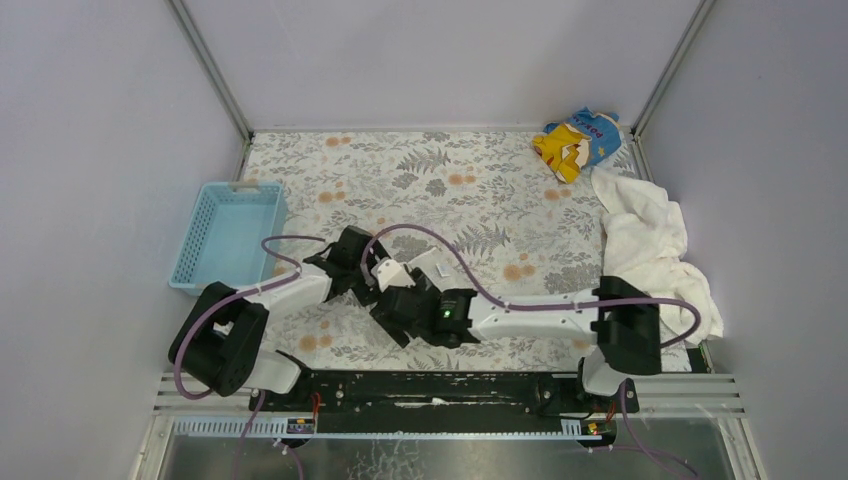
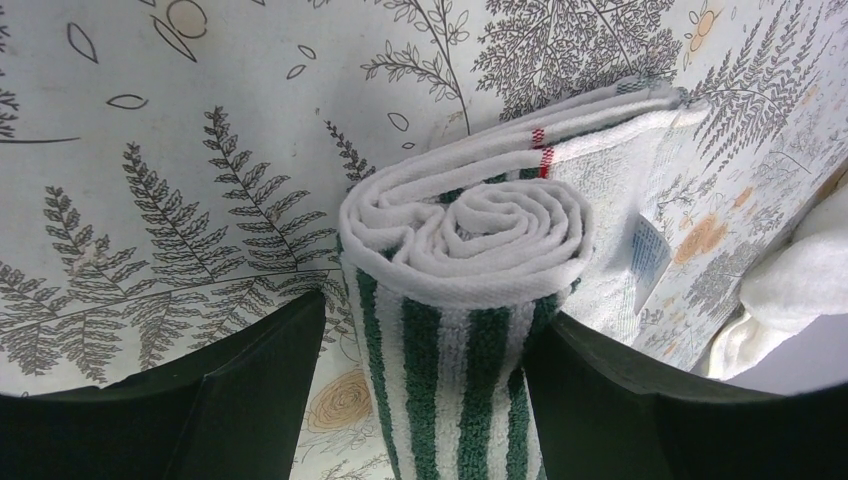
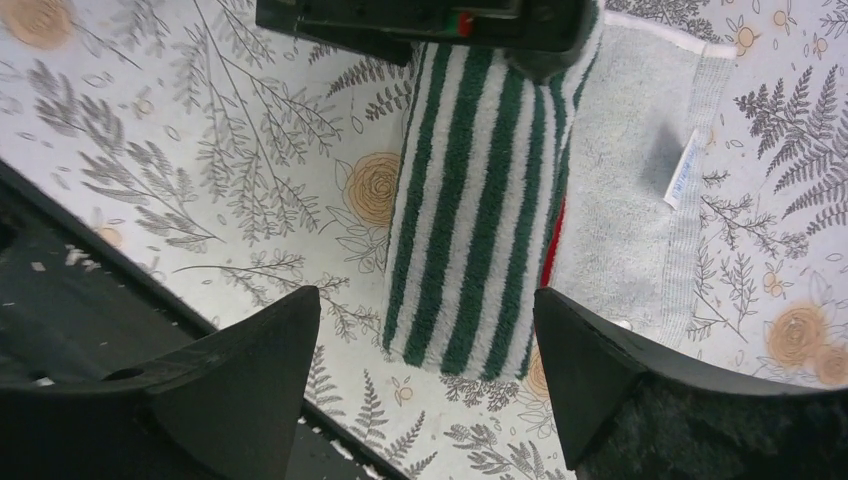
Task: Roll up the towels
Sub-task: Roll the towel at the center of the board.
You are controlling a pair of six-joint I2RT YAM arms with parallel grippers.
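The small striped towel (image 2: 470,300), dark green and white up close, lies partly rolled on the floral table, with a flat tail (image 3: 630,200) still spread beside the roll (image 3: 480,200). My left gripper (image 2: 438,305) straddles the roll near one end, open. Its right finger touches the cloth and a gap shows at the left finger. My right gripper (image 3: 425,295) stands open just short of the roll's other end, with nothing between its fingers. The large white towel (image 1: 650,245) lies crumpled at the table's right edge. In the top view both grippers (image 1: 395,290) meet over the striped towel and hide most of it.
A blue basket (image 1: 228,235) sits at the left edge. A yellow-and-blue printed cloth (image 1: 578,140) lies in the far right corner. The black base rail (image 1: 440,385) runs close on the near side of the right gripper. Walls close in three sides of the table.
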